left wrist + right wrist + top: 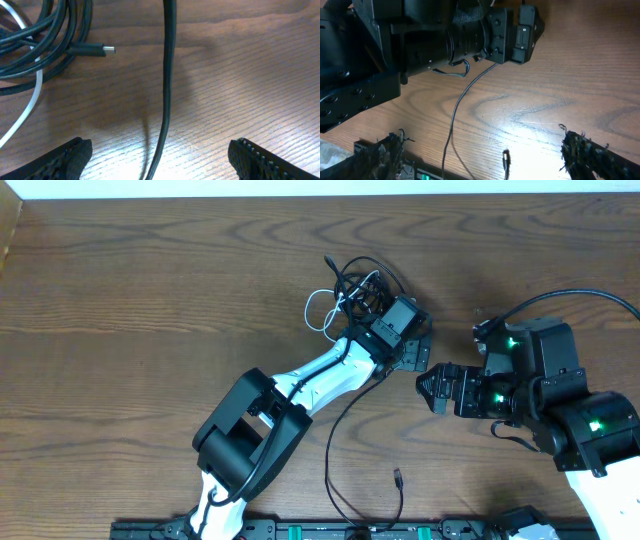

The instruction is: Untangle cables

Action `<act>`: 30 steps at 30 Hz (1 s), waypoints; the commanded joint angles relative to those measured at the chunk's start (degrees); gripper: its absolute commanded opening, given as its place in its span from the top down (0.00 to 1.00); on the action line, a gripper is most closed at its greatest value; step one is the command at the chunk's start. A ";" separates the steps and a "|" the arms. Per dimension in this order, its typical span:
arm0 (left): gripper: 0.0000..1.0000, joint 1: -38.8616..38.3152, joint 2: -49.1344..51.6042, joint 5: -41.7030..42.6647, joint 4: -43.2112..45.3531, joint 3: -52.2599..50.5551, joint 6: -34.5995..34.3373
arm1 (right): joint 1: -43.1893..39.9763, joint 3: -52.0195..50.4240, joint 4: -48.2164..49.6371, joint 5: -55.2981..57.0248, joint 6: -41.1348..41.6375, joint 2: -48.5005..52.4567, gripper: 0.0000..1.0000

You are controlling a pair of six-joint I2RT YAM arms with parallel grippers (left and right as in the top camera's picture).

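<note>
Knot of cables [355,288] at upper centre of the desk [150,300].
Spread wide on both sides: left jaws straddling one black cable [167,75] just right of the knot, right jaws at right of centre.

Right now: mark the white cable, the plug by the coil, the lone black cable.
white cable [34,97], left wrist view, mid-length curve.
plug [92,49], left wrist view, black housing.
lone black cable [167,75], left wrist view, straight stretch.

Black-and-white arms [320,375], green lights [513,342]
</note>
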 commanded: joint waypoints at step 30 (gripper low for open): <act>0.08 -0.46 0.37 -0.11 -1.25 -1.16 -1.16 | -0.28 1.05 0.11 -0.55 -0.57 0.02 0.01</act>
